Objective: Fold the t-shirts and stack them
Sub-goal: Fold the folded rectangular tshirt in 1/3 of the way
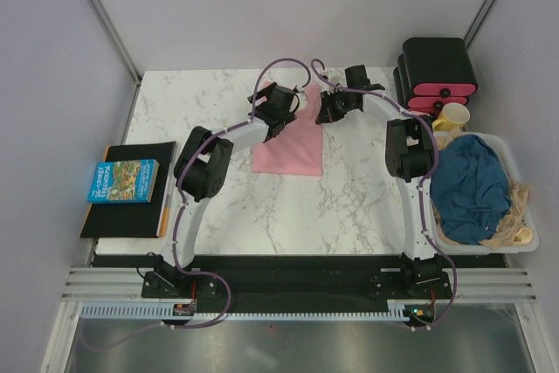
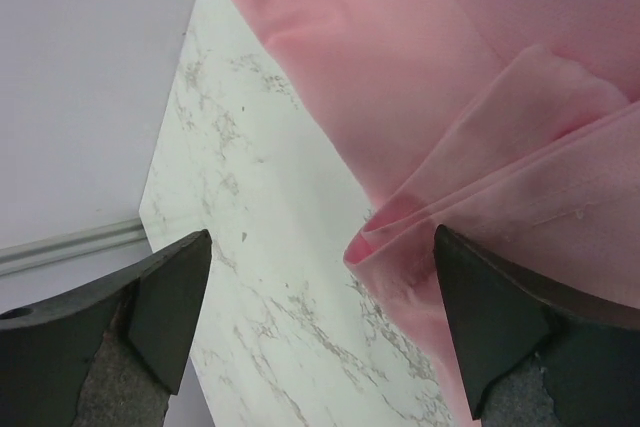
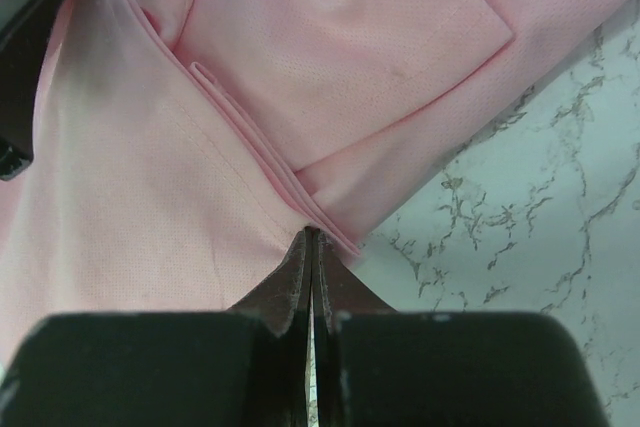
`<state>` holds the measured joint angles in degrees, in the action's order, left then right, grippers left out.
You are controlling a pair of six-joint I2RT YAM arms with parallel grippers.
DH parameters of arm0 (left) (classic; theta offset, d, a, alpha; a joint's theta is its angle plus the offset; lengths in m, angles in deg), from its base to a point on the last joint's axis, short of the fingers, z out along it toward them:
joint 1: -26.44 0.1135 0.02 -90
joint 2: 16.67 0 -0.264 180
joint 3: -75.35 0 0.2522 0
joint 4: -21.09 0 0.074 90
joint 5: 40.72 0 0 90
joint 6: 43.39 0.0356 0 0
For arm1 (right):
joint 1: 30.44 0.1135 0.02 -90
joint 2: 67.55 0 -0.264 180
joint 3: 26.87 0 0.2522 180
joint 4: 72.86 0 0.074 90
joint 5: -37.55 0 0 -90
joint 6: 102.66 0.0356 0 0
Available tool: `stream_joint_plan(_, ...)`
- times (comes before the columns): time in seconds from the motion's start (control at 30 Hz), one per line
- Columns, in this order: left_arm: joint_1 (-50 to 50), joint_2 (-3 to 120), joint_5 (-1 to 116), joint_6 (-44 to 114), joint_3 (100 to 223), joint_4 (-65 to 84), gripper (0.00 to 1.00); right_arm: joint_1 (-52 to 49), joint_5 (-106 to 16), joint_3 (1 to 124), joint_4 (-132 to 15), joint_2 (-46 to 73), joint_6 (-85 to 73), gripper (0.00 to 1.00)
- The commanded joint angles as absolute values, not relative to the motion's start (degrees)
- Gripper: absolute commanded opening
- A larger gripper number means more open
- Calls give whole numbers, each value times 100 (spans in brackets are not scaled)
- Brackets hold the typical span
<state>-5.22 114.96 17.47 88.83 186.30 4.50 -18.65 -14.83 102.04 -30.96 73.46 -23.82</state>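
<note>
near the black boxes (image 1: 437, 65), right claw (image 3: 311, 245) pinches pink shirt (image 1: 291, 151), left claw (image 2: 320, 237) spread.

Light: bright, even and diffuse, falling from above in all three views.
Shadows: soft, pale grey patches on the bench (image 1: 349, 207); a darker smudge on the pink shirt (image 3: 330, 57) at the upper left of the right wrist view.
Focus: top view sharp; shirt weave crisp by the right end effector (image 3: 311, 237); left end effector (image 2: 322, 237) fingers (image 2: 170, 297) soft-edged, very near the lens.
Distortion: wall posts (image 1: 102, 15) splay outward toward the top view's corners.
</note>
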Motion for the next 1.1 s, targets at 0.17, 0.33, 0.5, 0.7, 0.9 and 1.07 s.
stream_joint_plan(0.17,-388,11165,1298,9099,18695,1260,100,-1761,-1712,9966,-2983,7185,-2532,0)
stream_joint_plan(0.33,-248,10796,1245,9241,18448,1445,100,-1761,-1782,9887,-2966,7088,-2576,0)
stream_joint_plan(0.5,-10,10488,1333,9284,18149,1664,100,-1761,-1870,9895,-2966,6992,-2611,10)
stream_joint_plan(0.7,218,10058,1403,9355,17973,1814,100,-1761,-2134,9895,-2957,6658,-2725,48)
stream_joint_plan(0.9,324,9171,1605,9539,17280,1814,100,-1620,-2739,9527,-2756,5850,-3427,73)
stream_joint_plan(1.07,394,8406,1641,9741,16445,1806,100,-1111,-3425,8835,-1991,5112,-4918,75)
